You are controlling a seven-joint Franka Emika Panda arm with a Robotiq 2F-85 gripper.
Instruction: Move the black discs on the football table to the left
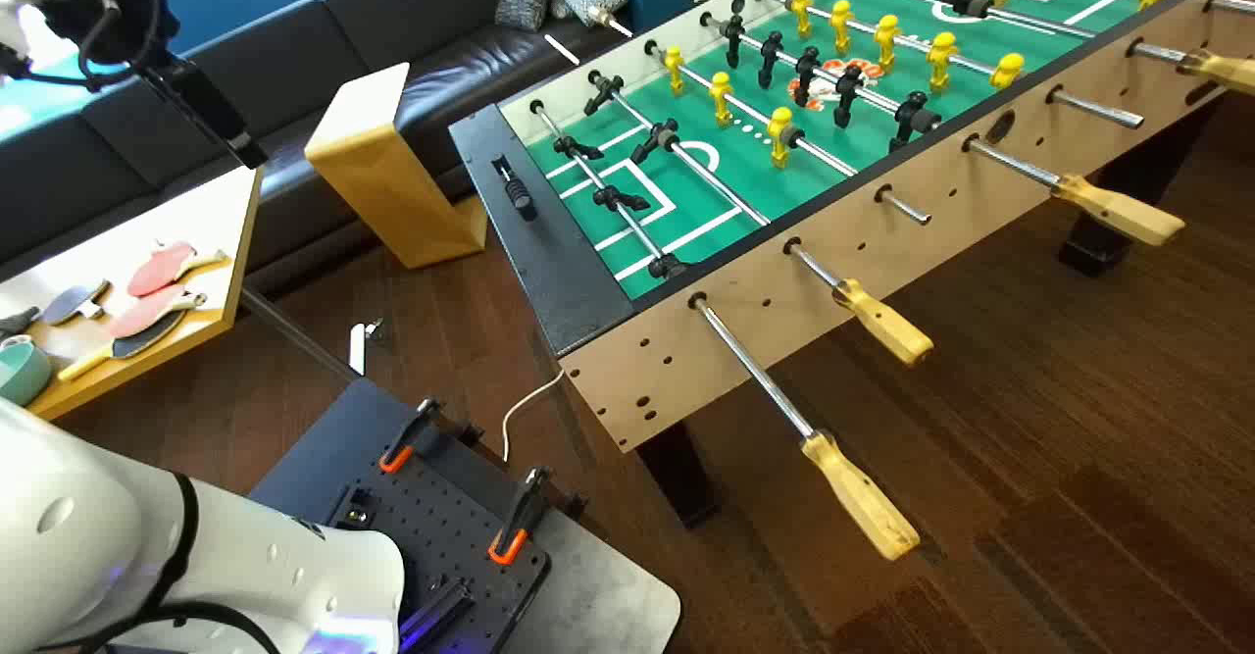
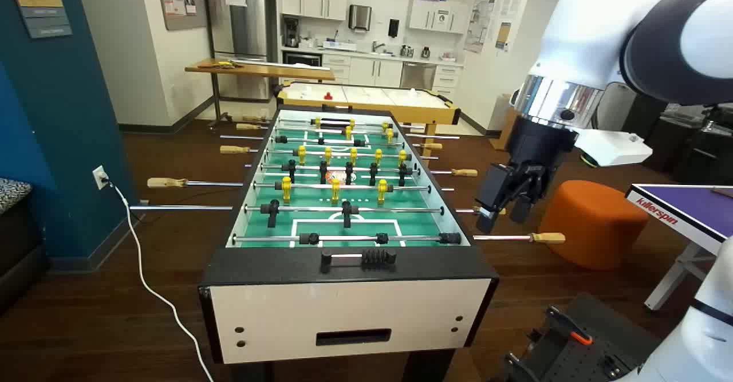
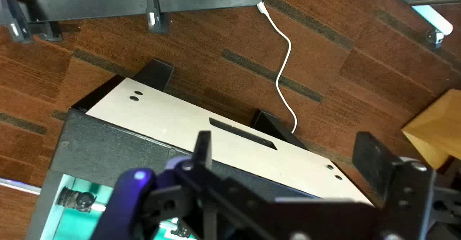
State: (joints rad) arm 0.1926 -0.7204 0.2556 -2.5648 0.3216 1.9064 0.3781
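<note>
nothing looks done yet. in an exterior view the discs (image 2: 376, 258) sit bunched toward the 3 o'clock end of their bar (image 2: 346, 255), on the ledge (image 2: 257, 264) at 6 o'clock on the table (image 2: 275, 313); the bar lies bare toward 9 o'clock, so the whole slide seems left. there too the claw (image 2: 504, 217) hangs at 2 o'clock from the discs, well apart; the wrist view shows its jaws wide apart, nothing held. reaching down and pushing toward 9 o'clock both remain, i'd judge.
</note>
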